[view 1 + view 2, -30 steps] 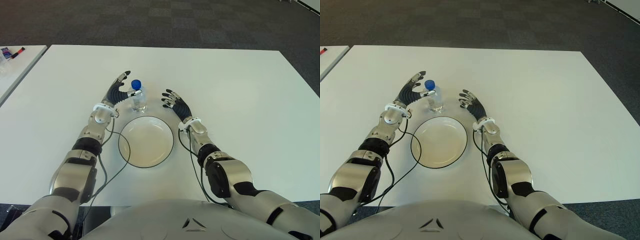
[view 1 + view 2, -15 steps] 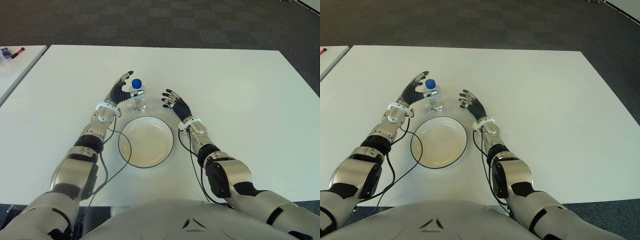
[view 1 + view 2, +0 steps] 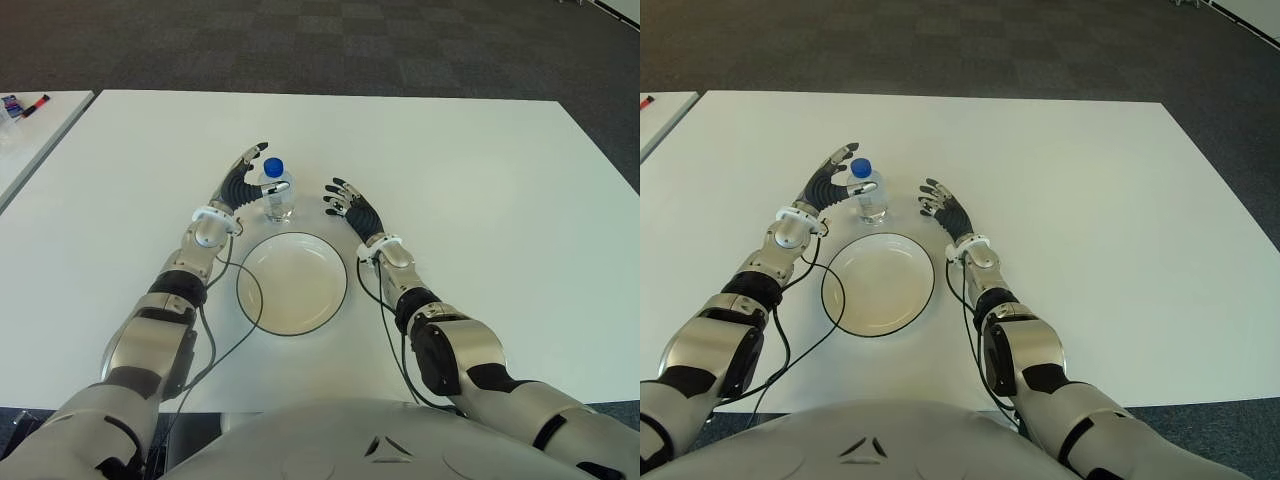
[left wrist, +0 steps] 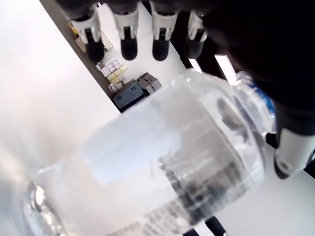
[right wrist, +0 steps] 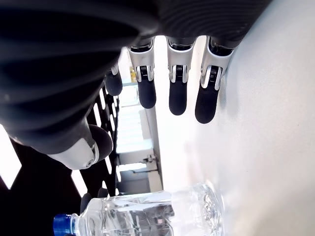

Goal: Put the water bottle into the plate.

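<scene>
White table (image 3: 480,180) filling most of the frame, seen from above. Dark carpet (image 3: 400,45) in a checked pattern across the top. Second white table (image 3: 30,130) at the upper left edge, apart from the main one by a narrow gap. Red marker (image 3: 36,103) and small printed packet (image 3: 10,104) at its far corner.

White surface (image 3: 480,170), broad and flat. Standing upright on it, a clear water bottle (image 3: 277,194) with a blue cap, just beside the left robot hand (image 3: 238,180), on its inner side. Lying nearer the body, between left robot hand and right robot hand (image 3: 350,208), a round white plate (image 3: 292,284) with a dark rim.
</scene>
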Robot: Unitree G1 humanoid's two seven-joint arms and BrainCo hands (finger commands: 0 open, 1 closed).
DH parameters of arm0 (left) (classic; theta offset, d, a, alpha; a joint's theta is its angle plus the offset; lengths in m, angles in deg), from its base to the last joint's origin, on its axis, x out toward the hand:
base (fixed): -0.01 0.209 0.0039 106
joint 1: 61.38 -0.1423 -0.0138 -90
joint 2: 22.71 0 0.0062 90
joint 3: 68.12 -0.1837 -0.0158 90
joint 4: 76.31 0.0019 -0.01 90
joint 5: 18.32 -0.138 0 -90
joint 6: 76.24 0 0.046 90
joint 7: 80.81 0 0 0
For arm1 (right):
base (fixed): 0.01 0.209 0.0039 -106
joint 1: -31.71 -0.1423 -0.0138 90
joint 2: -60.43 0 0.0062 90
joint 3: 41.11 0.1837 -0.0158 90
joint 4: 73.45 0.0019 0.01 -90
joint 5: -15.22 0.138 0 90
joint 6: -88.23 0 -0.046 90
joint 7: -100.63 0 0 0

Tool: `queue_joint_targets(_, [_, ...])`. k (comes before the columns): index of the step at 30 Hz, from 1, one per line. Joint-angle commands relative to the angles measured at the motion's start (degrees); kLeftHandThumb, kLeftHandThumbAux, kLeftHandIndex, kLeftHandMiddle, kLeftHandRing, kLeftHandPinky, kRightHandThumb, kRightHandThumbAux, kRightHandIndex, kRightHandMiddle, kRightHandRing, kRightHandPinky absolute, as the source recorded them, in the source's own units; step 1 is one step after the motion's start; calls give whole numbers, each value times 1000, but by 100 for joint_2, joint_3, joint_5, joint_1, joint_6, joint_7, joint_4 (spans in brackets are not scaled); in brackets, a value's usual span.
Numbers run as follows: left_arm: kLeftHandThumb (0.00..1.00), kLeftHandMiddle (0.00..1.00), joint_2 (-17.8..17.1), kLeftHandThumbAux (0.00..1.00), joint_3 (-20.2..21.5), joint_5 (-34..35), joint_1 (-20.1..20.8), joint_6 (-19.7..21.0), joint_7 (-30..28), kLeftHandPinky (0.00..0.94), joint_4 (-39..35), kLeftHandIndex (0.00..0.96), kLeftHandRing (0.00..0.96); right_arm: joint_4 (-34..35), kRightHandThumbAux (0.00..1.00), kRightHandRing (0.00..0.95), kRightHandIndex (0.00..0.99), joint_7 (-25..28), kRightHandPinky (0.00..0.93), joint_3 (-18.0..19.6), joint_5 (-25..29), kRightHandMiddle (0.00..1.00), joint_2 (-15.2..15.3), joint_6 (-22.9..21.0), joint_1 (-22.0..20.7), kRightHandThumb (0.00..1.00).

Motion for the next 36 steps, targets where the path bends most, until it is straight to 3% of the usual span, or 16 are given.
queue_joint_targets(1, [0,2,26,555,0,64,-18,-30,-122,0,78,0,0,-231,613,164,78,-81,216,9,23,151,-443,-411,131,201])
queue_joint_targets(14, [0,5,60,576,33,233,-102,-46,-309,0,-10,0,0,-239,651,177,82,-106,232,-49,-34,162,-412,-401,127,184])
queue_joint_targets(21, [0,10,89,560,32,337,-463,-161,-395,0,-649,0,0,-257,651,180,76,-151,236,-77,-76,161,-400,-420,111,173])
queue_joint_targets(36, [0,35,176,508,58,542,-801,-195,-635,0,-1313,0,7,-280,625,177,55,-239,224,-166,-124,153,-379,-488,106,139])
